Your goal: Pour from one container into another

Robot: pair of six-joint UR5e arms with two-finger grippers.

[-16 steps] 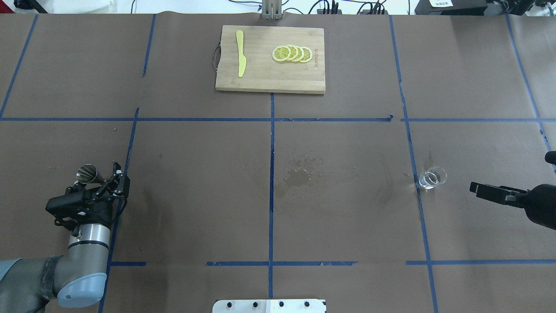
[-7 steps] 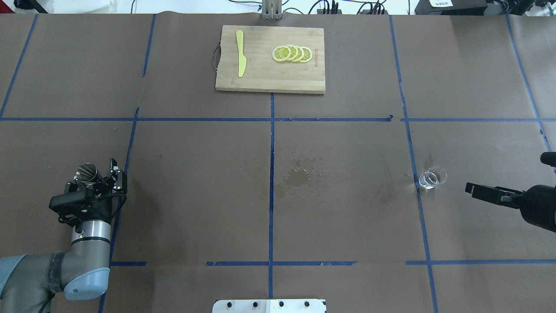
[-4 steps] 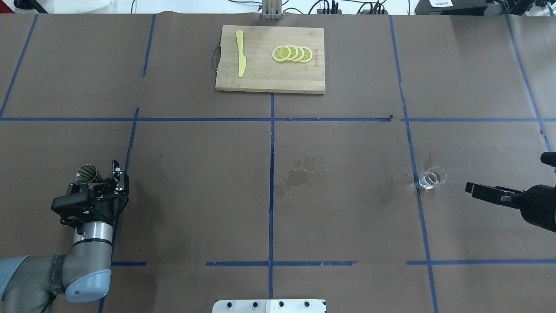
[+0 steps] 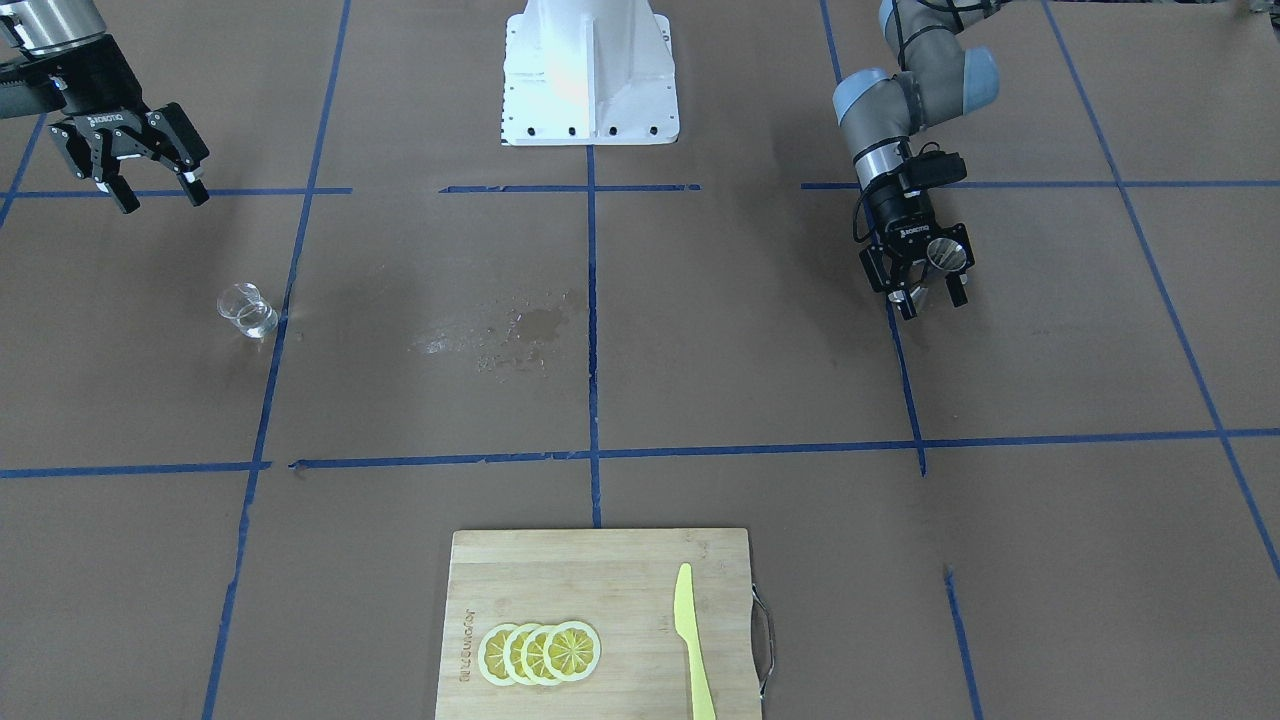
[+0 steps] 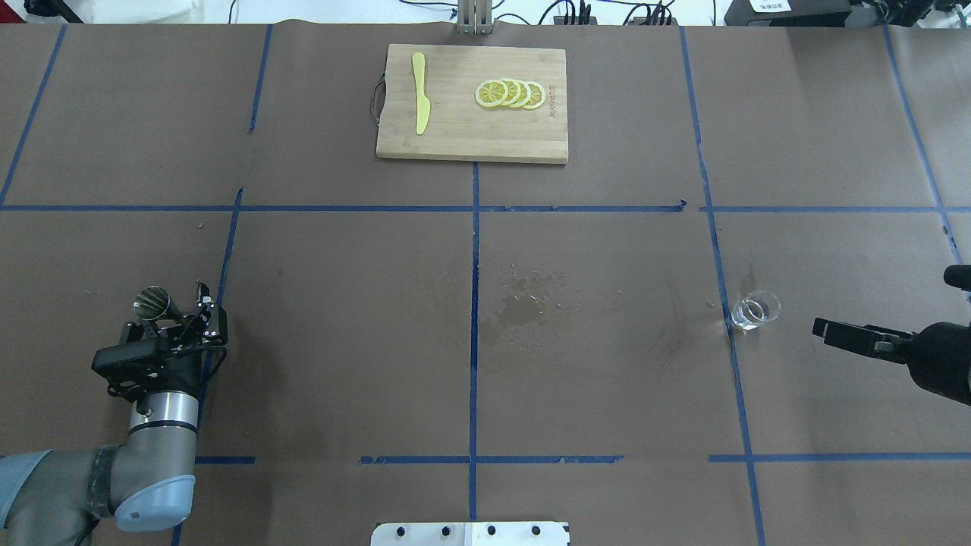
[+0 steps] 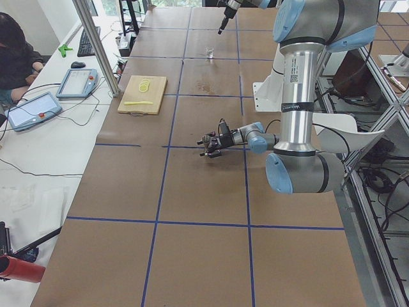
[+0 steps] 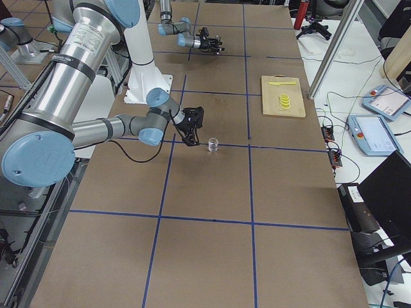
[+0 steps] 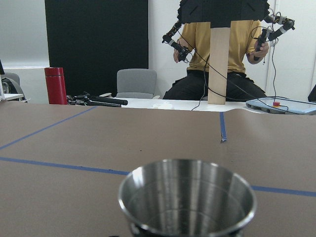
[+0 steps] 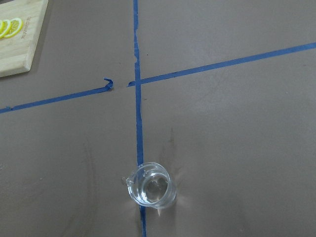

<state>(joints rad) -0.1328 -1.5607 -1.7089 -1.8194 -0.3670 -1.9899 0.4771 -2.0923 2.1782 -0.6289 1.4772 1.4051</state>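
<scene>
A small metal cup [image 5: 152, 301] stands between my left gripper's open fingers, on the near-left part of the table. The fingers are not yet shut on the cup's body. Its open rim [image 8: 186, 196] fills the bottom of the left wrist view, roughly upright. A small clear glass [image 5: 755, 309] stands on the table at the right, beside a blue tape line, and the right wrist view shows this glass [image 9: 150, 185] from above. My right gripper [image 4: 160, 198] hovers open just right of the glass, apart from it, with nothing between its fingers.
A wooden cutting board [image 5: 472, 144] at the far middle carries lemon slices [image 5: 510, 94] and a yellow knife [image 5: 419, 92]. A wet stain [image 5: 522, 307] marks the table's centre. The robot base [image 4: 588, 70] is at the near edge. A person [image 8: 222, 59] sits beyond the table's far edge.
My left arm shifted slightly back and forth with the metal cup still ungripped between its fingers. My right gripper crept a little toward the glass, then stayed still.
</scene>
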